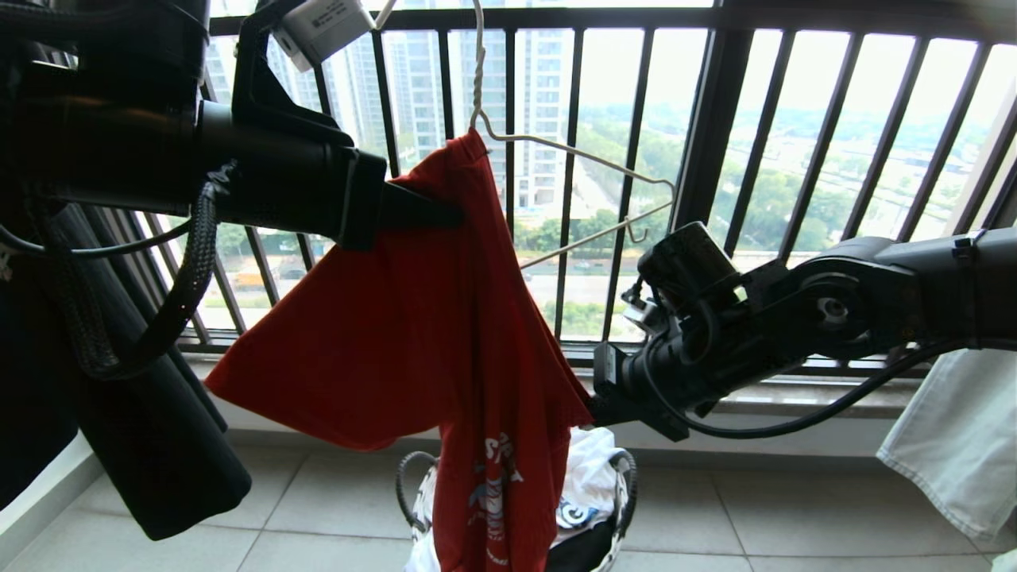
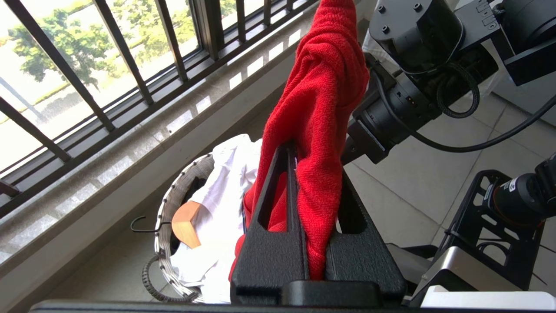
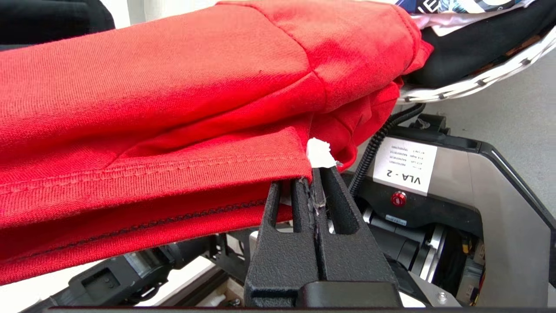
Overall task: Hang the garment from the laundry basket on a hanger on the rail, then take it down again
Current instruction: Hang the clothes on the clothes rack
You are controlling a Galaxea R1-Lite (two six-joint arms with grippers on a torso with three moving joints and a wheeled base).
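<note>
The red garment (image 1: 413, 334) hangs over one shoulder of the cream-white hanger (image 1: 572, 151) in front of the barred window, its printed lower part hanging down in front of the laundry basket (image 1: 624, 492) on the tiled floor. The left gripper (image 1: 445, 214) reaches in from the left, its jaws clamped on a fold of the garment just below the hanger's twisted neck. The right gripper (image 3: 313, 174), lower and to the right, has its jaws pressed together on the garment's stitched hem beside a small white tag (image 3: 320, 153).
</note>
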